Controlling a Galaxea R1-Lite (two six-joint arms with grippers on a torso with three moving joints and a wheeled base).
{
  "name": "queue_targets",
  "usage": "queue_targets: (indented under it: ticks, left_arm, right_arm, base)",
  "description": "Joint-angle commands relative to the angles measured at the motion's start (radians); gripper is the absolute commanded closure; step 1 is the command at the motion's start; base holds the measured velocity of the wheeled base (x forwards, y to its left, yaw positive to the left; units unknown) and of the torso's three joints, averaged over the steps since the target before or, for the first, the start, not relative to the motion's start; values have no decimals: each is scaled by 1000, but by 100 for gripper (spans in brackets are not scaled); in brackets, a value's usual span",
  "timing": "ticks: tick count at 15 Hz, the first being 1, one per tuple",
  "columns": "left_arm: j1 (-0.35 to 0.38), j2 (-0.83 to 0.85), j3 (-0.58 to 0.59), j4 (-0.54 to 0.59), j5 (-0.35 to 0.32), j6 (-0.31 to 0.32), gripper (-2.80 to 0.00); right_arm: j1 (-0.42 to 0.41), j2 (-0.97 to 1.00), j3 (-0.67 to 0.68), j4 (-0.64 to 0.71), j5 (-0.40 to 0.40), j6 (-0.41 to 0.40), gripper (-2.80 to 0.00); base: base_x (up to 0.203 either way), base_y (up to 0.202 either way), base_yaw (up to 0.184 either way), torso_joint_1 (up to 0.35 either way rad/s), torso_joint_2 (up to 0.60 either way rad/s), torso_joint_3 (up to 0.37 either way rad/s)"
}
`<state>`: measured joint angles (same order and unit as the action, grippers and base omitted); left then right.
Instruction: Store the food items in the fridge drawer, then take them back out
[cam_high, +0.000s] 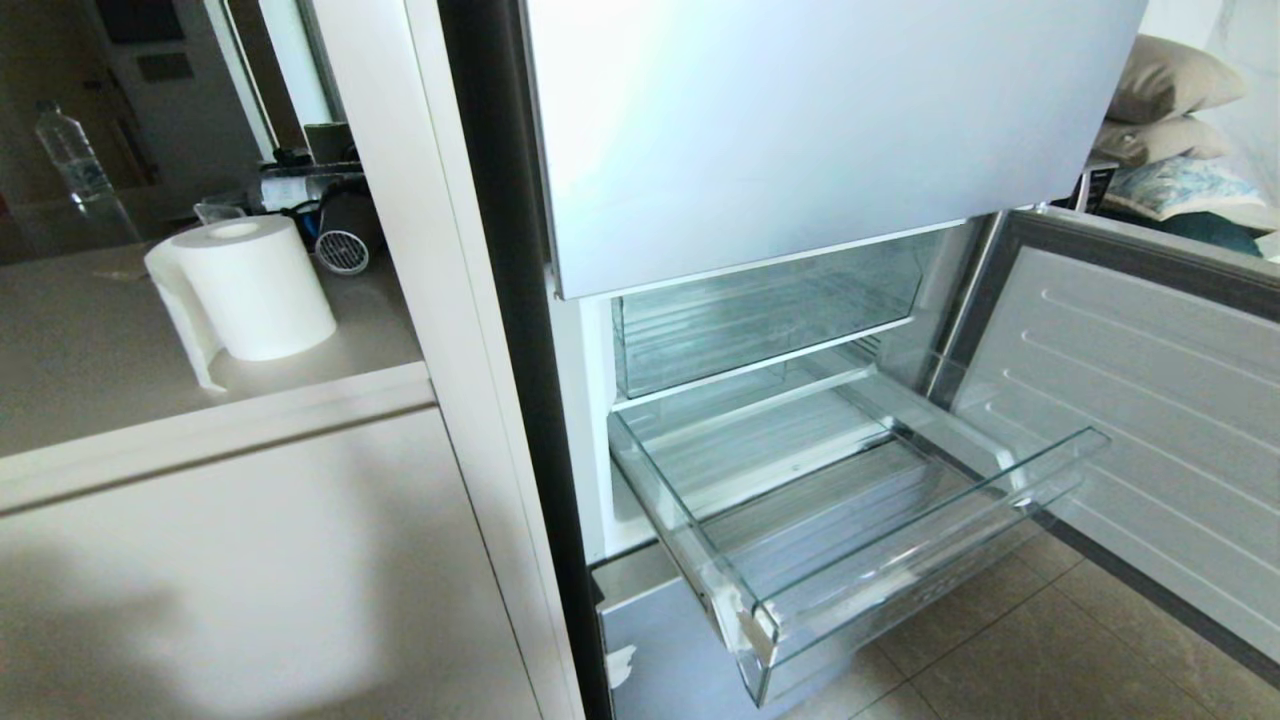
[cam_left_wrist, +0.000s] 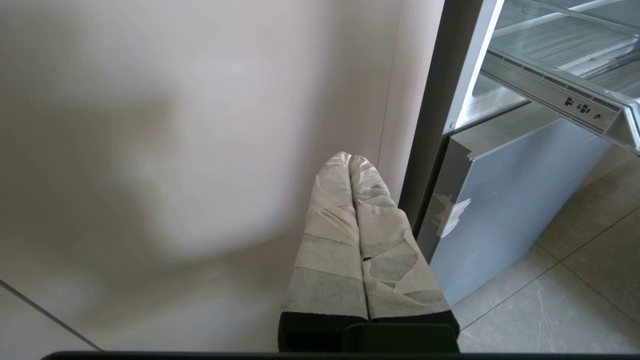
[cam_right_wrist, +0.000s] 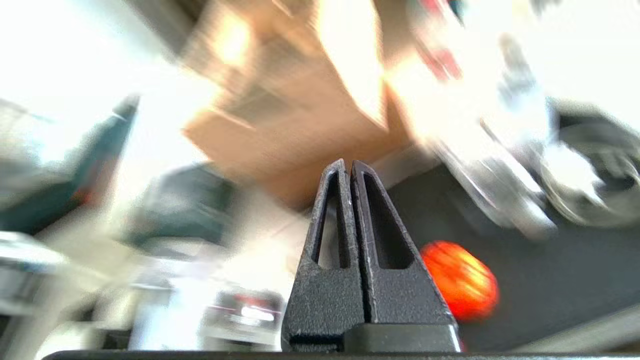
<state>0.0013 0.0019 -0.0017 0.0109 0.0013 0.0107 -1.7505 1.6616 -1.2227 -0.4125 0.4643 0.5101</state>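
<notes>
My fridge drawer (cam_high: 860, 520), a wide shallow tray of clear plastic with a ribbed floor, stood pulled out from the fridge, and nothing lay inside it. A scrap of pale tape (cam_high: 745, 620) clung to the edge of the silver panel below the drawer. Directly above the drawer sat a second clear bin (cam_high: 760, 320), pushed in. To the right of the drawer the lower fridge door (cam_high: 1140, 420) hung open. To the left of the drawer, past the fridge's side panel, a roll of white paper towel (cam_high: 255, 285) stood on a pale counter (cam_high: 90, 350).

My right pincer (cam_right_wrist: 348, 167) was pressed fully closed, its two black fingers touching along their length and holding nothing. It was away from the drawer, out of my head camera's sight. Just beside its fingers an orange, glossy, rounded food item (cam_right_wrist: 460, 280) lay on a dark surface; the rest around it was a blur.

My left pincer (cam_left_wrist: 350, 159), fingers wrapped in pale tape, was also closed and empty, parked low beside the drawer's left corner, facing a beige cabinet panel (cam_left_wrist: 175, 150).
</notes>
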Motion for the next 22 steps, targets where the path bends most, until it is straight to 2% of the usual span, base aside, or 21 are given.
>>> queue_targets:
  ticks: [1,2,3,5,7,9,12,14,15,17,20,22]
  left_arm:
    - [0,0,0,0,0,0,0]
    - [0,0,0,0,0,0,0]
    - [0,0,0,0,0,0,0]
    - [0,0,0,0,0,0,0]
    - [0,0,0,0,0,0,0]
    - [0,0,0,0,0,0,0]
    - [0,0,0,0,0,0,0]
    - [0,0,0,0,0,0,0]
    - [0,0,0,0,0,0,0]
    - [0,0,0,0,0,0,0]
    - [0,0,0,0,0,0,0]
    - [0,0,0,0,0,0,0]
  right_arm:
    - [49,-333,21,2,12,54,0]
    - [103,-431,41,10,14,69,0]
    - [193,-512,66,24,15,72,0]
    - [449,-624,120,87,16,16,0]
    - [743,-679,166,194,-6,-89,0]
    - [1056,-694,210,324,-112,-181,0]
    - [1492,-678,343,429,-338,-255,0]
    - [1709,-617,495,466,-470,-281,0]
    - [1773,-554,563,479,-514,-291,0]
    - [1806,-455,615,492,-543,-292,0]
    - [1817,-336,651,497,-526,-306,0]
    - [1821,-244,654,498,-483,-353,0]
  base:
    - [0,0,0,0,0,0]
    - [0,0,0,0,0,0]
    - [0,0,0,0,0,0]
    - [0,0,0,0,0,0]
    - [0,0,0,0,0,0]
    - [0,0,0,0,0,0]
    - [0,0,0,0,0,0]
    - [0,0,0,0,0,0]
    - [0,0,0,0,0,0]
    - [0,0,0,0,0,0]
    - [0,0,0,0,0,0]
    - [0,0,0,0,0,0]
